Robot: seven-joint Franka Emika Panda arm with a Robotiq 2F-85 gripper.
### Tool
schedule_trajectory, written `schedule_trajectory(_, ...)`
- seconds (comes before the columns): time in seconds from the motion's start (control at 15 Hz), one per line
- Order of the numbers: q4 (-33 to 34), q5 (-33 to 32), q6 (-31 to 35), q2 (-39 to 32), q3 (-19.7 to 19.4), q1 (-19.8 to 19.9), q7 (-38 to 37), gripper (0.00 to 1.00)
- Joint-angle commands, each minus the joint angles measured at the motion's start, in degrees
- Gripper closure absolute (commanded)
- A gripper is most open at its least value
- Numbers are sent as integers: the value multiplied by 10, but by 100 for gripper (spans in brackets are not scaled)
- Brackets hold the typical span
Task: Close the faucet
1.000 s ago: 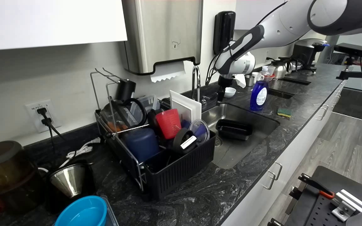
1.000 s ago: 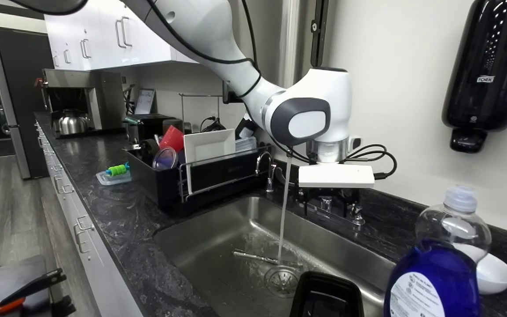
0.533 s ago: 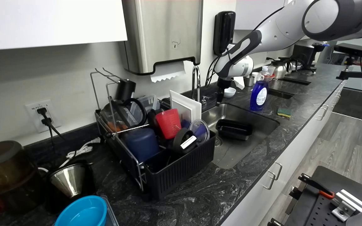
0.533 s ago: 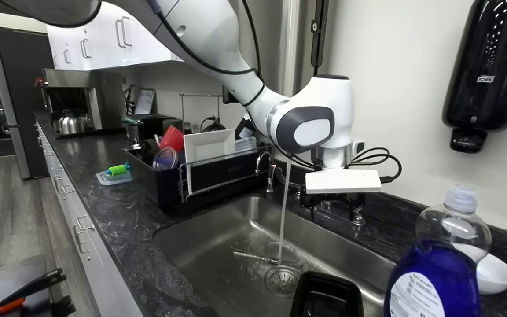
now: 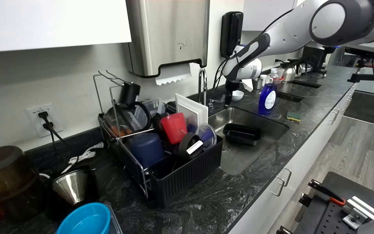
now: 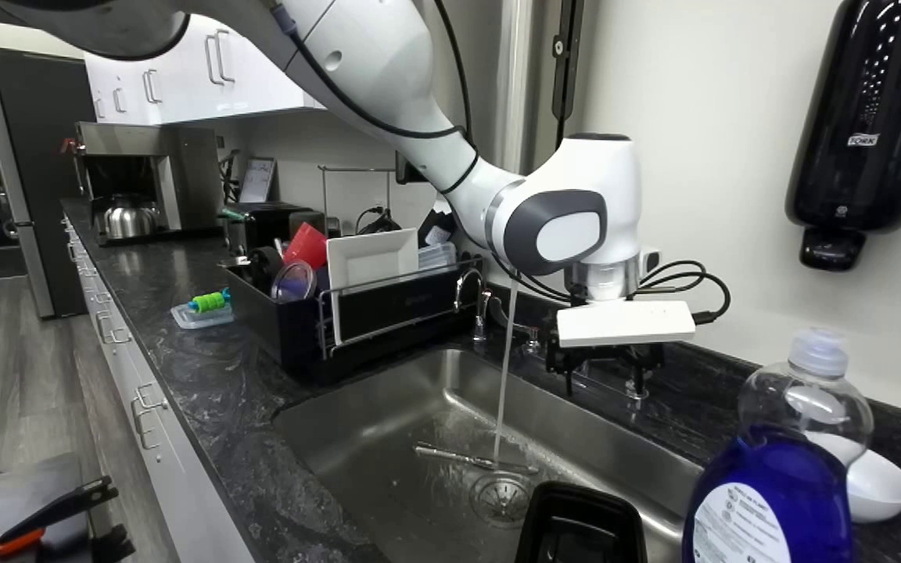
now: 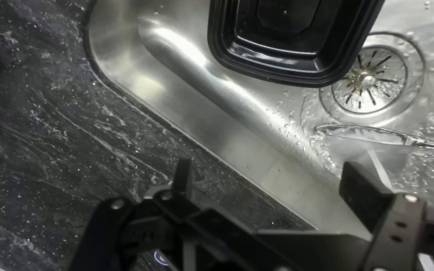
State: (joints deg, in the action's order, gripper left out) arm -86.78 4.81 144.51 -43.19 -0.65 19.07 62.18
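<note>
The faucet (image 5: 204, 85) rises as a curved chrome neck behind the white plate. In an exterior view a slim curved tap (image 6: 479, 328) stands at the sink's back edge. A stream of water (image 6: 502, 391) falls into the sink (image 6: 388, 407); the spout it leaves is hidden behind my arm. My gripper (image 6: 604, 381) hangs pointing down over the counter behind the sink, by a chrome handle (image 6: 636, 387); I cannot tell whether they touch. In the wrist view my gripper (image 7: 269, 181) is open, its fingers wide apart with nothing between them. Silver metal (image 7: 155, 191) shows by one finger.
A black container (image 6: 576, 539) sits in the sink near the drain (image 7: 367, 81), with a knife (image 7: 367, 134). A blue soap bottle (image 6: 771, 500) and white bowl (image 6: 881, 489) stand at one end. A full dish rack (image 5: 187, 180) stands at the opposite end.
In an exterior view my gripper and forearm have moved to the right and slightly down along the back of the sink. The water runs throughout.
</note>
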Motion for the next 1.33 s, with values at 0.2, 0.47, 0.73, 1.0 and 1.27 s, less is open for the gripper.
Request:
schedule_trajectory(0.2, 49, -7, 12, -34, 16, 15, 6, 0)
schedule_trajectory(0.47, 69, -7, 15, -46, 16, 17, 6, 0)
schedule_trajectory(0.73, 85, -8, 18, -56, 17, 19, 8, 0)
schedule_trajectory(1.0, 92, -8, 22, -61, 19, 21, 10, 0)
schedule_trajectory(1.27, 106, -12, 30, -71, 17, 21, 8, 0)
